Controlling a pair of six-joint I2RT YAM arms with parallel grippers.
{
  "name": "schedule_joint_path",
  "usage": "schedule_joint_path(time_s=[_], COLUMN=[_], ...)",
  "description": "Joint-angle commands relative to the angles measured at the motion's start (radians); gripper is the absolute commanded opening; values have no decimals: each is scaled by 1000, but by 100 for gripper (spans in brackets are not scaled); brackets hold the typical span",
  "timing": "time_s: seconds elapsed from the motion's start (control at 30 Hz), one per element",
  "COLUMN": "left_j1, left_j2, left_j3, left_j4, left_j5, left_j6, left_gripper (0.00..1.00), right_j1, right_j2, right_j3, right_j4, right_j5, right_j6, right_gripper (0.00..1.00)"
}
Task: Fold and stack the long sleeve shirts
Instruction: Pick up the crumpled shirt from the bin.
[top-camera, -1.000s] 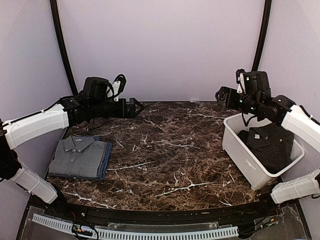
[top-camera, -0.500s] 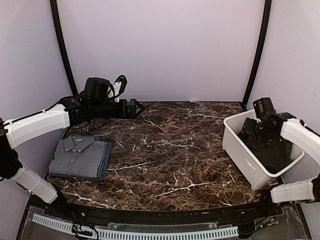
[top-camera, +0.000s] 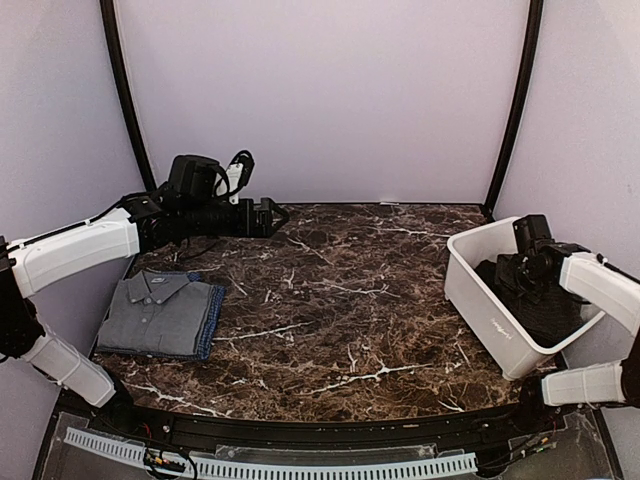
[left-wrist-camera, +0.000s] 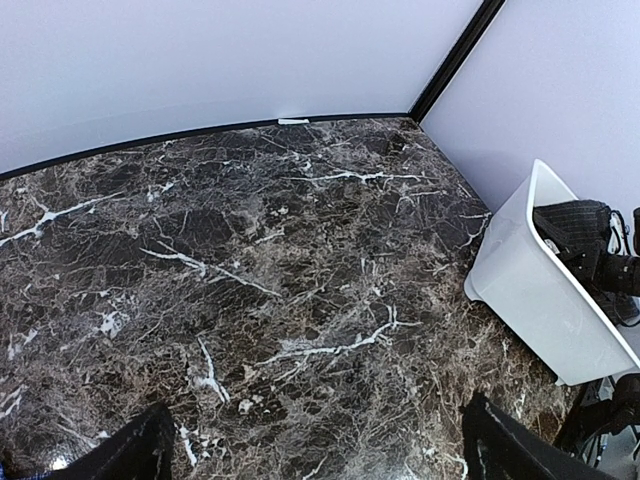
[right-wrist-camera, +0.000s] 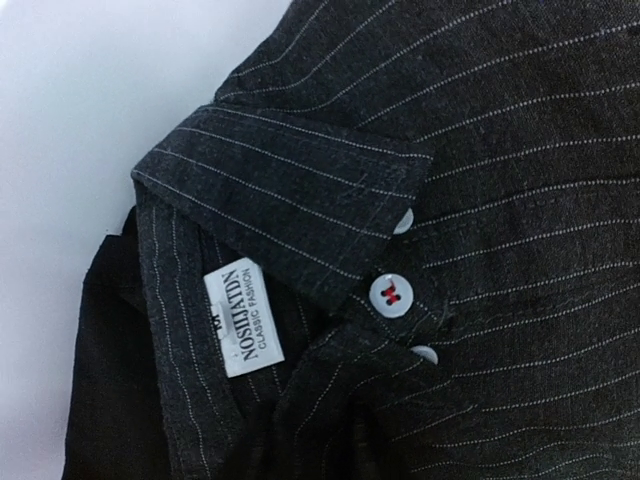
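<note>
A charcoal pinstriped long sleeve shirt (top-camera: 556, 306) lies in the white tub (top-camera: 489, 322) at the right. My right gripper (top-camera: 521, 272) is down inside the tub, pressed onto that shirt. The right wrist view is filled by the shirt's collar (right-wrist-camera: 300, 200), white label (right-wrist-camera: 243, 322) and pale buttons (right-wrist-camera: 391, 293). The fingers are hidden there, and cloth bunches at the bottom edge. A folded grey shirt (top-camera: 158, 310) lies on a blue one (top-camera: 212, 322) at the left. My left gripper (top-camera: 270, 215) hovers open above the table's back left, its fingertips (left-wrist-camera: 140, 450) wide apart over bare marble.
The tub (left-wrist-camera: 540, 290) stands tilted against the table's right edge, with the dark shirt (left-wrist-camera: 575, 225) and my right arm showing inside it. Purple walls and black corner posts (top-camera: 125, 90) close in the marble table (top-camera: 340, 300).
My right arm has dropped from above the tub's back rim down into the tub, onto the pinstriped shirt. The left arm and the folded stack have not moved.
</note>
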Motion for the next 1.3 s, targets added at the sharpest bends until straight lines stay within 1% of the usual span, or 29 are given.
schedule_joint_path(time_s=[0.0,0.13,0.3,0.4,0.5,0.63,0.83,0.9,1.03,1.2,1.27], left_j1=[0,0,0,0,0,1,1,0,1,0,1], left_j2=[-17,-22,-23,-23,-22,-20,-25,-31,-42,-66,-78], left_j3=[23,21,21,24,28,31,36,36,41,41,37], left_j4=[-4,0,-1,4,11,21,35,42,54,65,71], left_j5=[10,10,10,12,18,33,59,66,66,74,81], left_j6=[14,11,11,10,6,-1,-1,-2,-2,3,6], left_gripper=[99,99,99,99,99,99,99,99,99,99,99], right_j1=[-2,-1,0,1,8,52,193,263,425,625,668], right_j2=[-29,-65,-134,-165,-175,-157,-27,32,194,374,428], right_j3=[21,73,168,255,356,518,825,925,1156,1435,1517], right_j4=[31,13,23,54,102,173,249,285,324,330,328], right_j5=[-2,6,-49,-119,-232,-354,-513,-576,-655,-714,-717], right_j6=[2,-39,-136,-217,-280,-337,-396,-400,-401,-415,-406], right_gripper=[0,0,0,0,0,0,0,0,0,0,0])
